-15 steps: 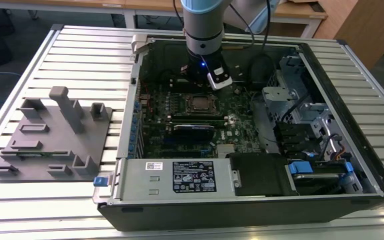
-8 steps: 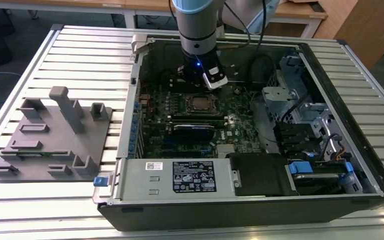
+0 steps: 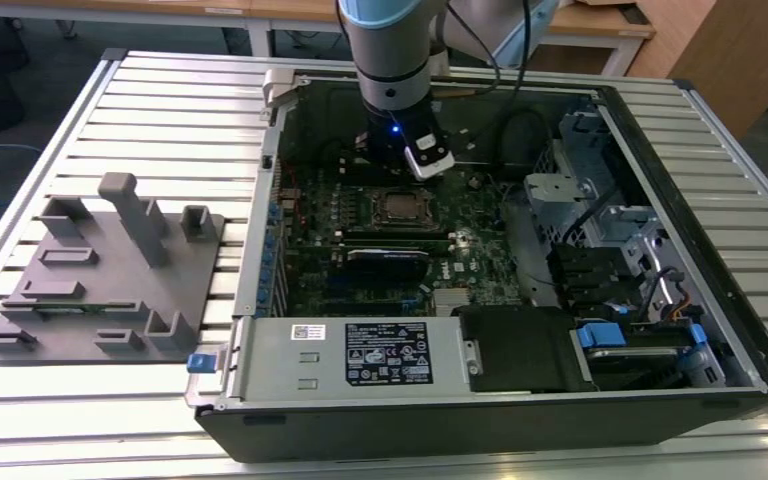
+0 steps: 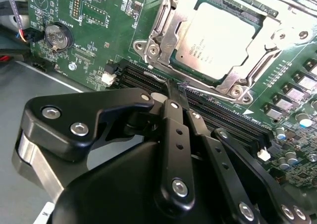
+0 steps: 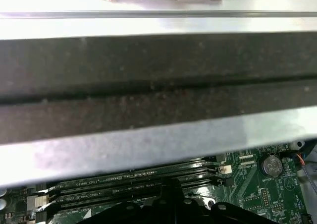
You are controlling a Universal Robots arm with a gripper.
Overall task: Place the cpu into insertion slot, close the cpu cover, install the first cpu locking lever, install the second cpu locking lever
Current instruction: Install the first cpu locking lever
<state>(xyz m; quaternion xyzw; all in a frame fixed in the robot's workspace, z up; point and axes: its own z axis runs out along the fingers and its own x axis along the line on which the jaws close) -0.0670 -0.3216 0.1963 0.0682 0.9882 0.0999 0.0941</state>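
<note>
Gripper closed, its tip at the near end of the lever beside the slot.
Fingers meet; they do not nip the wire; whether they touch it, I cannot tell. The cpu lies flat in the slot just beyond the tip, with the cover down around it. The lever's long axis follows the slot's near edge, parallel to the memory slots under the gripper. In the exterior view the arm stands close to the case wall.
</note>
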